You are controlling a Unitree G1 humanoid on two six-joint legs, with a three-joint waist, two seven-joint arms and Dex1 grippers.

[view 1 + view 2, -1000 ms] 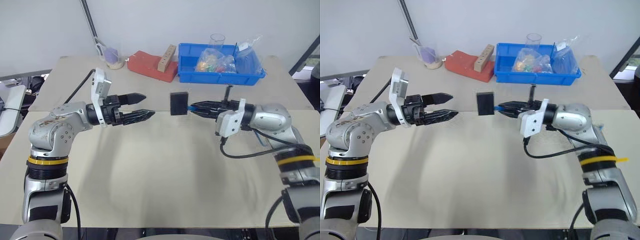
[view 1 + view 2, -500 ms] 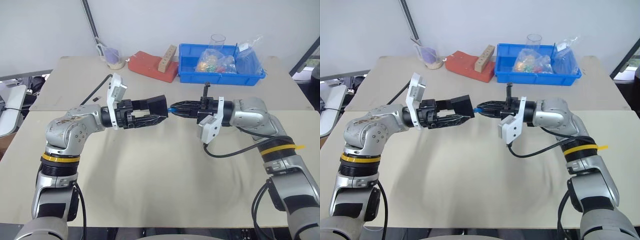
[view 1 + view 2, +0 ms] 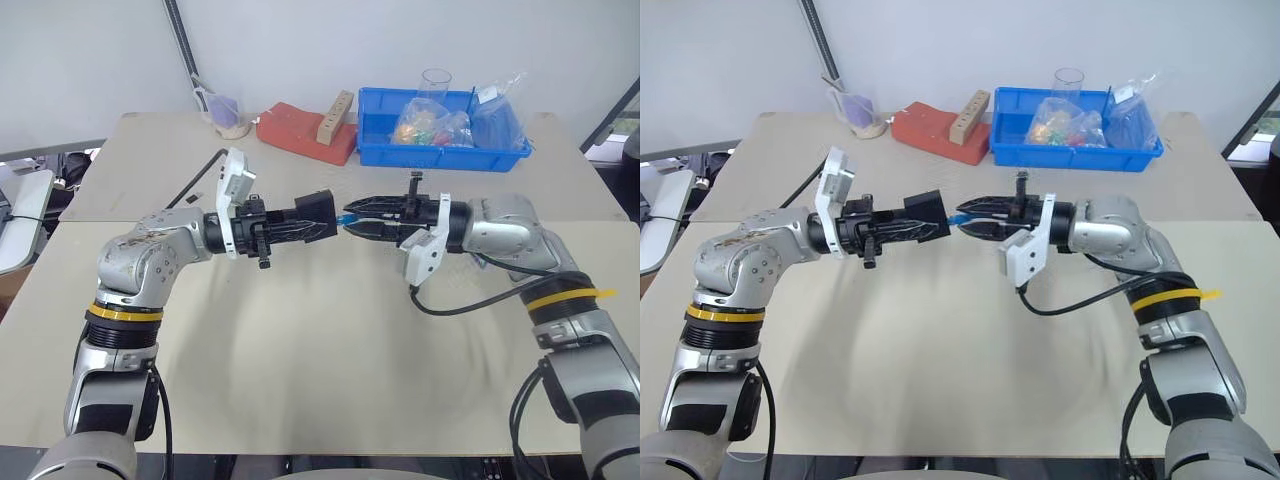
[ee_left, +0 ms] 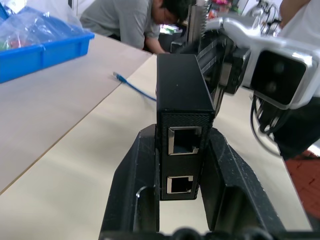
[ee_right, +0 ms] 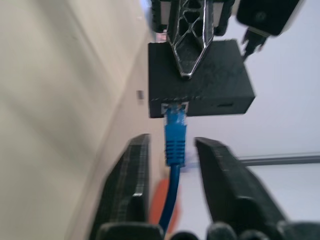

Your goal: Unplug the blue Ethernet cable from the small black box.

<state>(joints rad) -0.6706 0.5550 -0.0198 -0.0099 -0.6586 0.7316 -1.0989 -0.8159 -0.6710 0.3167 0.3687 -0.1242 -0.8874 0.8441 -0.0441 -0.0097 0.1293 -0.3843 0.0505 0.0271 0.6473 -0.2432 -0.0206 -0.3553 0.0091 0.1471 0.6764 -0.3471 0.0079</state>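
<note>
We see the left gripper (image 4: 182, 165) clamped on the small, flat, matte-black rectangular box (image 4: 181, 97), holding it in the air above the beige table (image 3: 300, 350) with two open ports facing the wrist. The thin bright-blue Ethernet cable (image 5: 175, 145) is plugged into the box's opposite edge. The right gripper (image 5: 175, 150) faces it from the other side, its two black fingers (image 5: 134, 170) parted on either side of the plug without touching it.

I see beige table (image 3: 320, 370); along its far edge, upper frame: blue bin (image 3: 440, 140), red block (image 3: 300, 132), clear cup (image 3: 228, 115) at upper left.
</note>
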